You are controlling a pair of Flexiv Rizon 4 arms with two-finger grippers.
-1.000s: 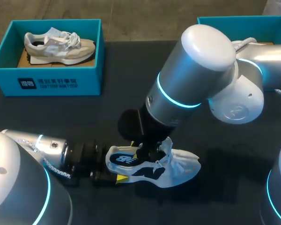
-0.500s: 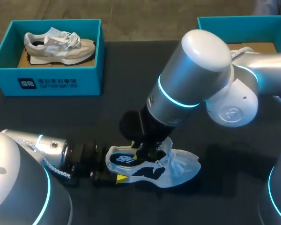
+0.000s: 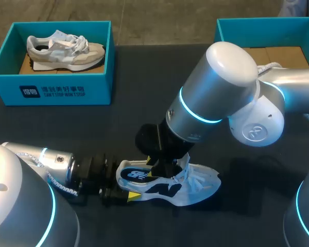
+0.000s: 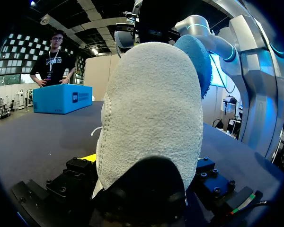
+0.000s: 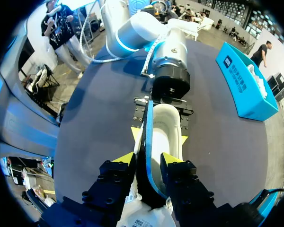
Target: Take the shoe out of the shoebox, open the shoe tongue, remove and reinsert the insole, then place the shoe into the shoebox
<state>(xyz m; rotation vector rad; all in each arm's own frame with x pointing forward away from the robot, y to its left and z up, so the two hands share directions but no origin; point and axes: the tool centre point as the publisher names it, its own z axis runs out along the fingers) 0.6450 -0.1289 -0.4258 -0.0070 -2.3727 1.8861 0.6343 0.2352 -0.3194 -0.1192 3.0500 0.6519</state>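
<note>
**Right gripper** [image 5: 149,158]: fingers a narrow gap apart and on both sides of the insole [image 5: 147,138], not yet gripping it. It is placed directly over the shoe's mouth, tips pointing down.

**Insole**: dark blue with a lighter edge. It stands on edge in the shoe's opening, with its heel end raised above the shoe's collar.

**Right arm** [image 3: 219,98]: enters from the right. Its bulky elbow is above and behind the shoe, and the forearm slants steeply down to it.

**Left gripper** [image 5: 159,135]: closed on the shoe's heel, one yellow tip against each side.

**Left arm** [image 3: 56,162]: enters from the lower left and lies low and level, in line with the shoe and just behind its heel.

**Shoe** [image 3: 198,186]: white with dark side marking. It sits upright on the table [image 3: 134,108], heel toward the left arm and toe away from it, with loose laces over the forefoot.

**Right-hand shoebox** [image 3: 257,24]: teal, well beyond the shoe's toe end at the far edge, with a brown card liner showing inside.

**Second shoebox** [image 3: 56,90]: teal, well beyond the shoe's heel end at the far edge.

**Second shoe** [image 3: 67,51]: pale, lying inside the second shoebox.
</note>
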